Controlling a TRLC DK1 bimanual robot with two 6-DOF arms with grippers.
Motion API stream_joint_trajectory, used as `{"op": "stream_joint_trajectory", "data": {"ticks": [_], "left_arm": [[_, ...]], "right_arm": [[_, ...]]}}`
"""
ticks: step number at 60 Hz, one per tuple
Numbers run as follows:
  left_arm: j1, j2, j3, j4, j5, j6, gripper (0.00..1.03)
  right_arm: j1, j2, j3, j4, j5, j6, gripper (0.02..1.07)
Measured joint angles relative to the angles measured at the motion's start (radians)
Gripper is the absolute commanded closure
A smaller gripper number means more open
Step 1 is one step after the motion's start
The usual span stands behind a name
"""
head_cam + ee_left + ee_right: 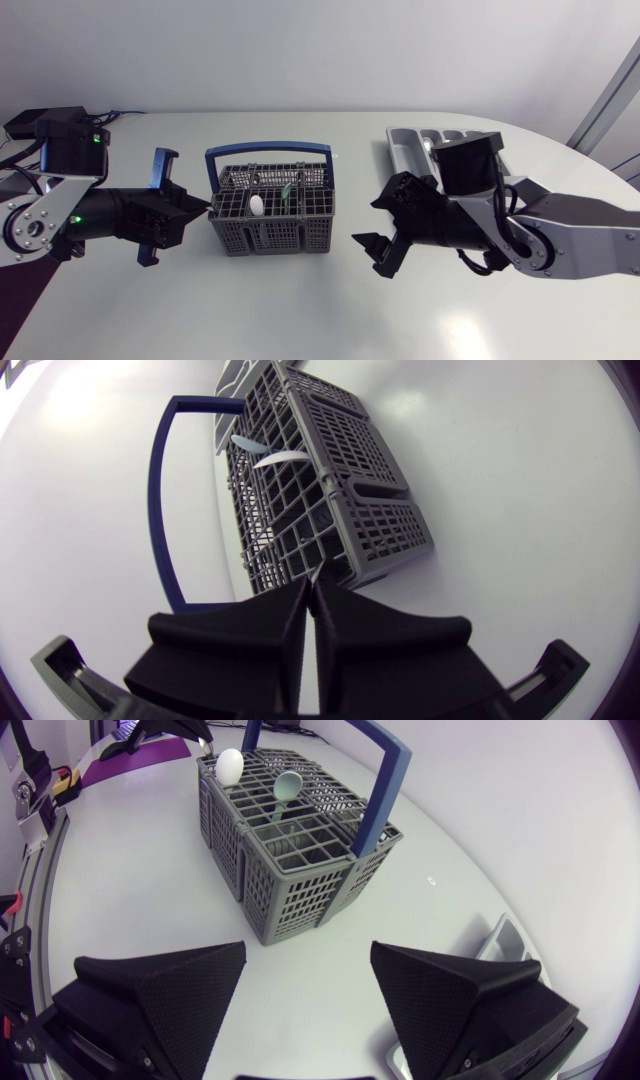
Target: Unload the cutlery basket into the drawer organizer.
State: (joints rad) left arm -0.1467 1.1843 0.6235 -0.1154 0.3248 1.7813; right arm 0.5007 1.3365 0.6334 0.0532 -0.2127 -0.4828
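A grey lattice cutlery basket [270,238] with a blue hoop handle [268,152] is set upright at the middle of the white table [300,320]. 2 spoons are stood in it, bowls up: a white spoon [230,766] and a pale green spoon [288,786], both apparently plastic. They are judged light, stiff and a little slick. Each is best pinched at the neck just below the bowl, where it rises clear of the lattice, and lifted straight up so the stem is not caught in a cell. The basket looks light too and could be dragged along.

The grey drawer organizer [410,145] is laid at the far right, partly covered by the right arm. The right hand [310,1010] is open, fingers wide apart, near the basket's right side. The left hand [313,575] is closed, with the end of a thin metal piece of cutlery between its fingertips, its tip at the basket's left wall; contact cannot be told. A reach from above may be hindered by the raised handle.
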Motion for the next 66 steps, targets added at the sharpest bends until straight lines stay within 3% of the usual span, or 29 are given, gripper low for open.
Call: {"op": "stream_joint_trajectory", "data": {"ticks": [66], "left_arm": [[0.023, -0.25, 0.126, -0.219, -0.012, 0.049, 1.0]], "right_arm": [[0.016, -0.162, -0.07, -0.032, 0.0, 0.0, 0.17]]}}
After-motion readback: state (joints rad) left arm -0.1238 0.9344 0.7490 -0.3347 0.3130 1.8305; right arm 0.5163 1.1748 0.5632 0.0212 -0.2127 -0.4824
